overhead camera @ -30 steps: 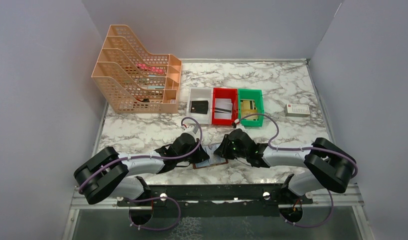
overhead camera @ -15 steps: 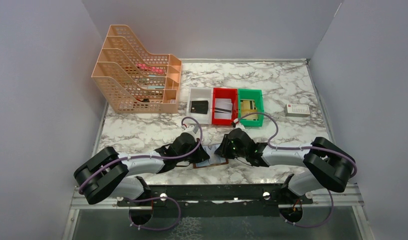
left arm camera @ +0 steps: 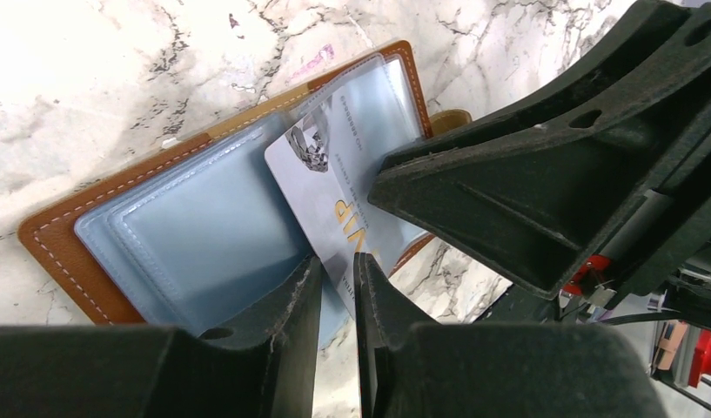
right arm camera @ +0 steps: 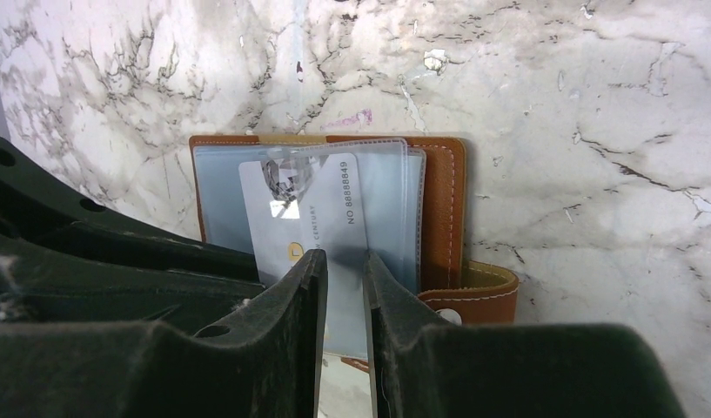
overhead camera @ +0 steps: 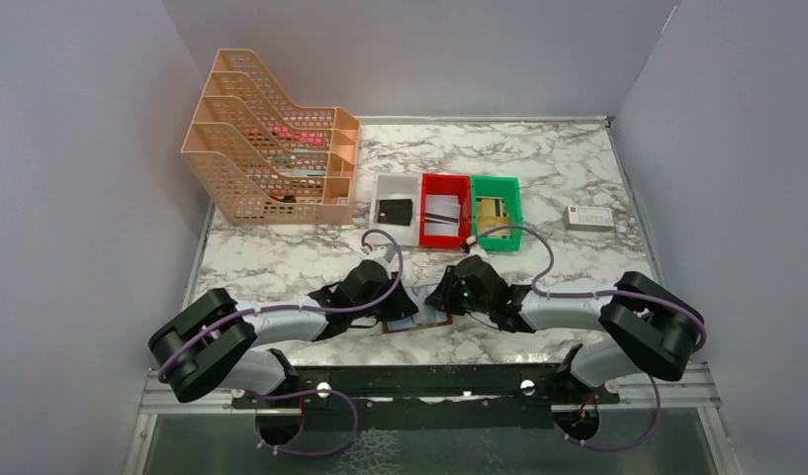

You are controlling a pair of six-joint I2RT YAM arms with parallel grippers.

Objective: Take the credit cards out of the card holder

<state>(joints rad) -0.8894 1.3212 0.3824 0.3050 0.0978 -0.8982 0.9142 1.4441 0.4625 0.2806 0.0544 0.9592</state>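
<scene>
**Pale card partly in the open holder, both my grippers at it**

The card holder [right arm camera: 444, 205] lies open and flat on the marble table [overhead camera: 578, 168], close to the near edge and between my two wrists. Its brown cover frames pale blue sleeves [left arm camera: 204, 226], and its closing tab [right arm camera: 478, 292] sticks out to one side. A pale grey card [right arm camera: 304, 213] lies slanted across the sleeves, partly tucked under the clear plastic.

My left gripper [left arm camera: 337, 292] has its fingers drawn nearly together at that card's edge. The card shows in the thin slit between them, and I cannot tell whether they pinch it. My right gripper [right arm camera: 344, 279] is just as narrow over the same card from the other side, and again I cannot tell.

Farther back stand a white bin [overhead camera: 383, 186] with a black card [overhead camera: 394, 210], a red bin [overhead camera: 440, 180] and a green bin [overhead camera: 497, 182] holding a gold card [overhead camera: 493, 209]. An orange rack [overhead camera: 266, 148] stands at the far left.
</scene>
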